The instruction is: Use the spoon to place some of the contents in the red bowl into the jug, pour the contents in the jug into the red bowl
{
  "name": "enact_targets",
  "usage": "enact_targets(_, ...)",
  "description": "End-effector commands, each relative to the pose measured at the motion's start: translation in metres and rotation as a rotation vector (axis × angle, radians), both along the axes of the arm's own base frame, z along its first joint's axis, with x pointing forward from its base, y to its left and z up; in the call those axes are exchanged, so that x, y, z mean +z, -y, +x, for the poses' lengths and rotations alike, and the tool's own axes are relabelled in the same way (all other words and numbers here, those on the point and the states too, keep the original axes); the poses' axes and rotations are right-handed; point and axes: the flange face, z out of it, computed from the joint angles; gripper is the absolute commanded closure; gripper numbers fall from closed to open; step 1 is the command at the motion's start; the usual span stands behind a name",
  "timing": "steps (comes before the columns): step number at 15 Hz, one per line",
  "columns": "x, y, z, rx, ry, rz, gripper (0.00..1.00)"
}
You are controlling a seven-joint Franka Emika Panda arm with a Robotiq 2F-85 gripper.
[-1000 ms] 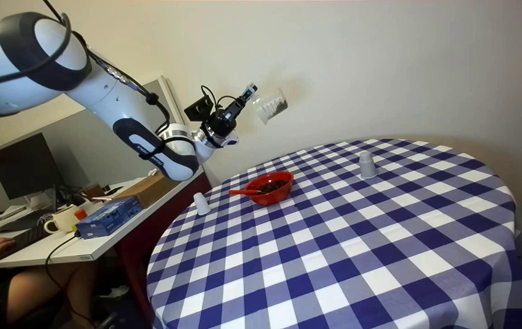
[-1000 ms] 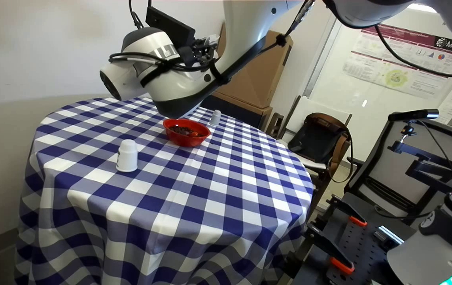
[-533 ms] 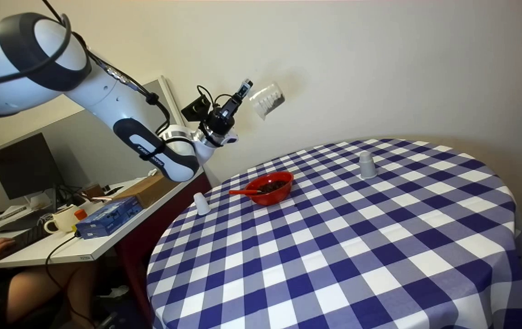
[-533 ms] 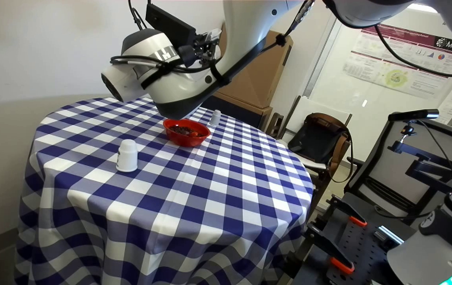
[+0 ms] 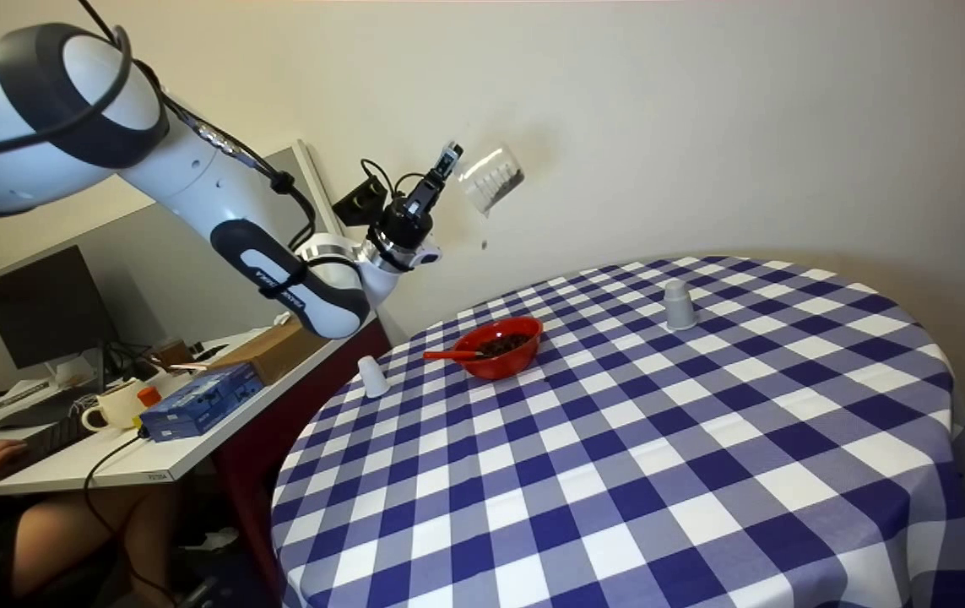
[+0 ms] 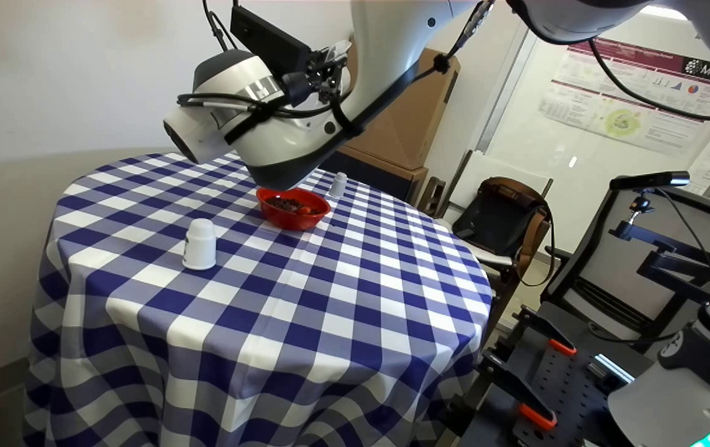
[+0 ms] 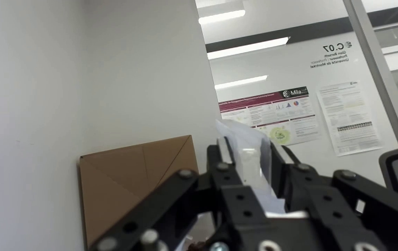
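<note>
One clear graduated jug [image 5: 490, 176] hangs tilted at twelve o'clock from the red bowl [image 5: 509, 366] in an exterior view, pinched by the gripper [image 7: 254, 153]. A dark speck [image 5: 484, 246] in midair suggests the pour into the bowl is under way, with dark contents [image 5: 506, 187] at the jug's four o'clock. The red spoon [image 5: 443, 355] juts from the bowl toward nine o'clock. Next likely calls for more tilt over the bowl; depth is hard to judge.

The gripper [image 7: 253, 153] clasps a clear part of the jug [image 7: 250, 169] between its fingers. Dark brown bits [image 7: 196, 246] show at the bottom edge. A cardboard box [image 7: 136, 184] is at left; further right, a poster [image 7: 270, 116] and a printed sheet [image 7: 348, 116] hang on a glass wall [image 7: 289, 75].
</note>
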Motion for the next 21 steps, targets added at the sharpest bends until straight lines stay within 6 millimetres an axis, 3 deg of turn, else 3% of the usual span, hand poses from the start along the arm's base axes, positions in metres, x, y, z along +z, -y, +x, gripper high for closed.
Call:
enact_targets(1,0.0020,0.0000,-0.0040,0.009,0.034,-0.060,0.88)
enact_targets(21,0.0087,0.0066,-0.0075,-0.016,0.091,-0.118,0.89)
